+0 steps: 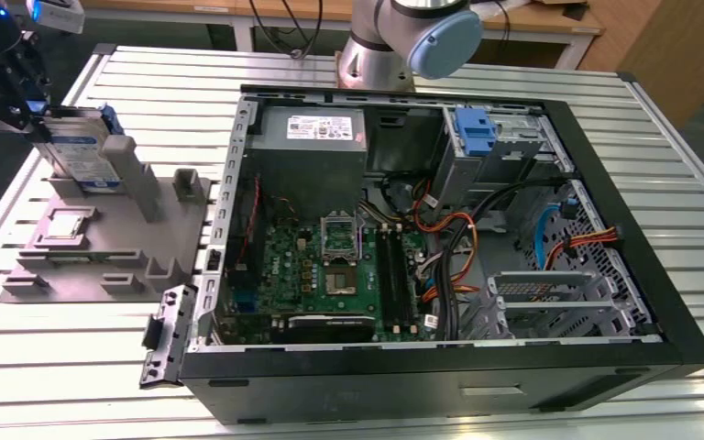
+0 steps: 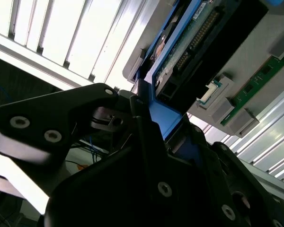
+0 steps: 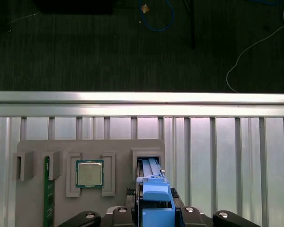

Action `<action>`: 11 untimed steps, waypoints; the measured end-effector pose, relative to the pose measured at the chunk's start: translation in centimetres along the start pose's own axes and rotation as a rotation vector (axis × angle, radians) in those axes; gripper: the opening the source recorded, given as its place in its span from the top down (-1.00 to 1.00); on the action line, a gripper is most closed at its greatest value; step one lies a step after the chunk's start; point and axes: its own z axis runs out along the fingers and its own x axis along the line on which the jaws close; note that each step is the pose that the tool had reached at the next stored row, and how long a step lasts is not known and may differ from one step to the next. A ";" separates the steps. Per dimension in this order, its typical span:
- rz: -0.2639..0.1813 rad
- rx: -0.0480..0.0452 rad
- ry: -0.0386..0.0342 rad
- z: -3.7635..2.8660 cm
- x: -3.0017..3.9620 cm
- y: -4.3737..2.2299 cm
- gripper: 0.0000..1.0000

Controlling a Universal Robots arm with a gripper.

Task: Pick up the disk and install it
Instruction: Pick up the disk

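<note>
Clamped on its blue rail by the black gripper [image 1: 34, 119]: flat rectangular silver-grey disk [image 1: 83, 156] with white-and-blue label, upright on edge in a slot of the grey plastic holder tray [image 1: 120, 252] at the exterior view's left. Just beside the open black computer case [image 1: 389, 380] on the slatted aluminium table [image 1: 71, 367]. Near that slot in the first wrist view, a square silver processor chip [image 3: 89, 173].
</note>
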 end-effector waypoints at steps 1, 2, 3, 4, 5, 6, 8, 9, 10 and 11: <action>0.000 0.0000 0.0000 0.00 0.00 0.00 0.26; 0.000 -0.0001 0.0000 0.01 0.00 0.00 0.26; 0.000 0.0000 0.0000 0.01 0.00 0.00 0.26; 0.000 0.0000 0.0000 0.01 0.00 0.00 0.26; 0.000 0.0000 0.0000 0.01 0.00 0.00 0.26; 0.000 -0.0001 0.0000 0.01 0.00 0.00 0.26; 0.000 0.0000 0.0000 0.01 0.00 0.00 0.26; 0.000 0.0004 -0.0002 -0.01 0.00 0.00 0.26; 0.000 0.0003 -0.0002 -0.07 -0.01 0.00 0.26; 0.000 0.0003 -0.0001 -0.14 -0.01 0.00 0.26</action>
